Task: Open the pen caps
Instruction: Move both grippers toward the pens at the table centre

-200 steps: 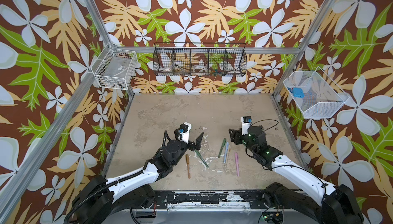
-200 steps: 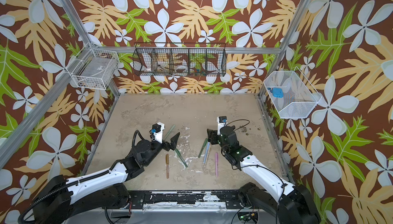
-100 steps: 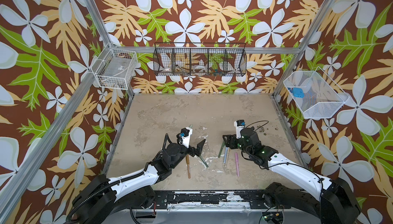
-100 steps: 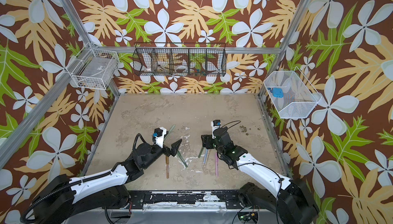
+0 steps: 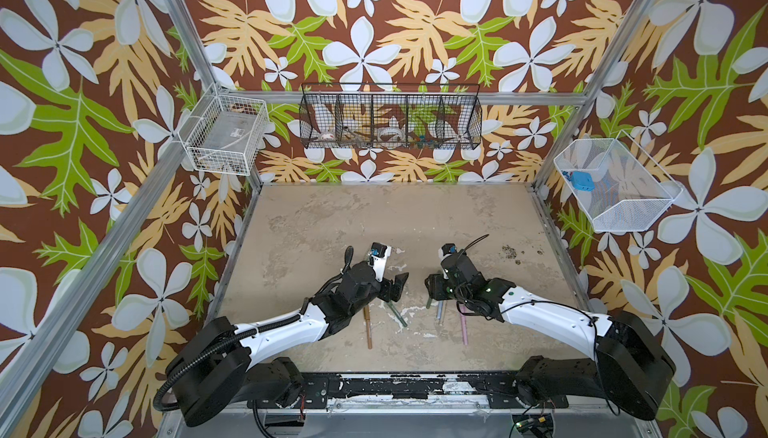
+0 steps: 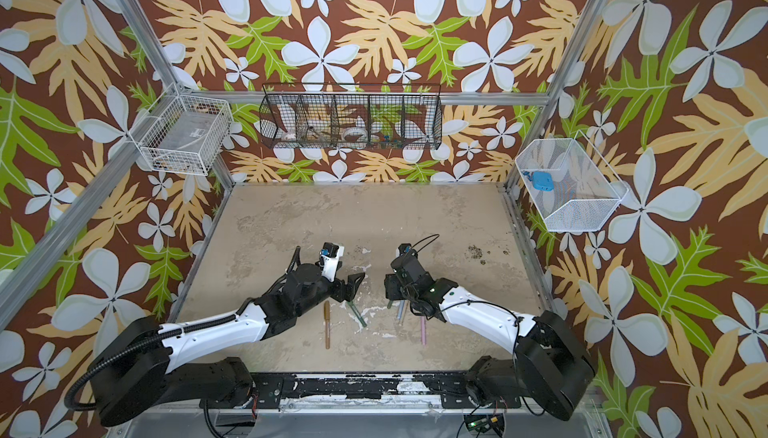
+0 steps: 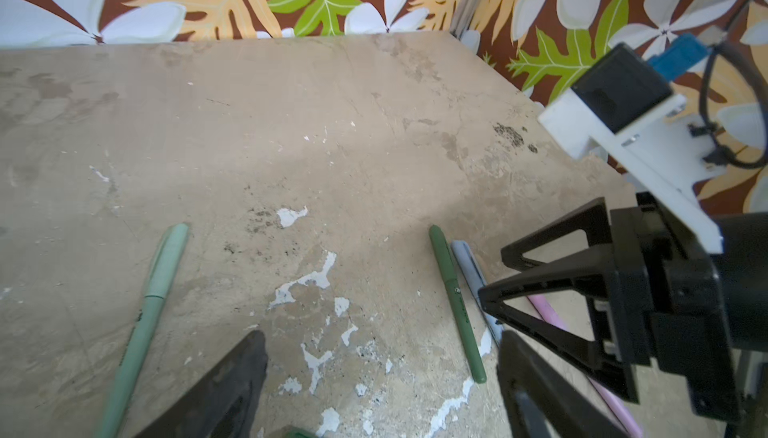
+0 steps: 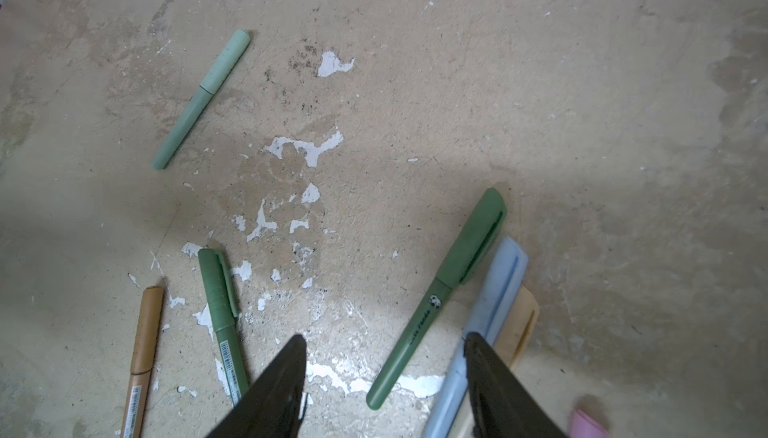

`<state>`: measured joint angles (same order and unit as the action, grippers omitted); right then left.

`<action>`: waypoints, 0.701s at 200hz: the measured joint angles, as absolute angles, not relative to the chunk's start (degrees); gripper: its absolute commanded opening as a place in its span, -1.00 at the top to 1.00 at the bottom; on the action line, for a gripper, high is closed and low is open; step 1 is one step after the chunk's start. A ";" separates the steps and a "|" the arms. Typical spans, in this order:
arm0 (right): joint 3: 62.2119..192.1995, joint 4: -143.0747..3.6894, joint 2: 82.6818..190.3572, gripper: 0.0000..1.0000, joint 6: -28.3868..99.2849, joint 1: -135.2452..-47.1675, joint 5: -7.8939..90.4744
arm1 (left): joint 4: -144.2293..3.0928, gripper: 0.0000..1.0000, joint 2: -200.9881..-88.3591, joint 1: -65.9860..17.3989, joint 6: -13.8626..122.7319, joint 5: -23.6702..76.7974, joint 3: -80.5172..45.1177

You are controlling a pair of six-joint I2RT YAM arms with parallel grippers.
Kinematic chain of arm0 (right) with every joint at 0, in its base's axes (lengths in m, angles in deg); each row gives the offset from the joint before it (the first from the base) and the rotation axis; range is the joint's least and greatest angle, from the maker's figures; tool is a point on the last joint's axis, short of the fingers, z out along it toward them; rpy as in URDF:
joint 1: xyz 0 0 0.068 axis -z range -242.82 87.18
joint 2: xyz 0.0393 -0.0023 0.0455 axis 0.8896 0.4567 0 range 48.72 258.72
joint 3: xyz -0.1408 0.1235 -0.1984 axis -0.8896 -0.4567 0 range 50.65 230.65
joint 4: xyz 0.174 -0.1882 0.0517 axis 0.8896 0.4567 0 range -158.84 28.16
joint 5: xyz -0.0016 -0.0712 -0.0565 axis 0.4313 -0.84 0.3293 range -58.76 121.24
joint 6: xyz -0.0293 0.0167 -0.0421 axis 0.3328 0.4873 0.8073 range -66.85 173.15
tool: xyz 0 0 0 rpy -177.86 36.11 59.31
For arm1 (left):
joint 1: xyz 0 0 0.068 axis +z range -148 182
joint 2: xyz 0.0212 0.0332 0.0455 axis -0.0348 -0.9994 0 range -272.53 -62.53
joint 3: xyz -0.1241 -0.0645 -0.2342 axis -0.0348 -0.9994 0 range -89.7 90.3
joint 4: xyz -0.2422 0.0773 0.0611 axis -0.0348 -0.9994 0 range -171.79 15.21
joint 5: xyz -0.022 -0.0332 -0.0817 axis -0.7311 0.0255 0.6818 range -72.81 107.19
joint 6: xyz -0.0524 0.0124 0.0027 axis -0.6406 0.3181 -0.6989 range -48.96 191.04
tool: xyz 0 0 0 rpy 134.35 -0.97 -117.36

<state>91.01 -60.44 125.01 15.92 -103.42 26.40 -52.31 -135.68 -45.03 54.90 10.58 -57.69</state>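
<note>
Several capped pens lie near the front of the table. In the right wrist view, my open right gripper (image 8: pixel 384 340) straddles the rear end of a green pen (image 8: pixel 419 332) whose cap (image 8: pixel 473 240) points away. A light blue pen (image 8: pixel 494 290) and a beige pen (image 8: pixel 525 319) lie against it. A dark green pen (image 8: pixel 220 298), a brown pen (image 8: pixel 143 352) and a sage green pen (image 8: pixel 199 99) lie further off. My left gripper (image 7: pixel 380 336) is open over bare table, the sage pen (image 7: pixel 145 319) to one side. In both top views the grippers (image 5: pixel 397 288) (image 5: pixel 432 290) face each other.
A pink pen (image 5: pixel 463 327) lies under the right arm. A black wire basket (image 5: pixel 390 117) hangs on the back wall, a white one (image 5: pixel 224 134) at the left and another (image 5: pixel 615 186) at the right. The table top (image 5: pixel 374 215) is worn, with white chipped patches.
Both grippers have moved in toward the middle and lower over the pens. The right one has shifted left over the green pen, and its jaws have narrowed. The left jaws have narrowed slightly.
</note>
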 measured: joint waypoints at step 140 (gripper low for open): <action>92.87 -60.77 135.48 0.07 14.19 -103.77 24.67 | -53.86 -0.71 -142.19 -39.65 50.92 26.30 -56.44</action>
<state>92.87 -60.77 135.48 14.19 -103.77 24.67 -53.86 -142.19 -39.65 50.92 26.30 -56.44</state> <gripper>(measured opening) 0.477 0.852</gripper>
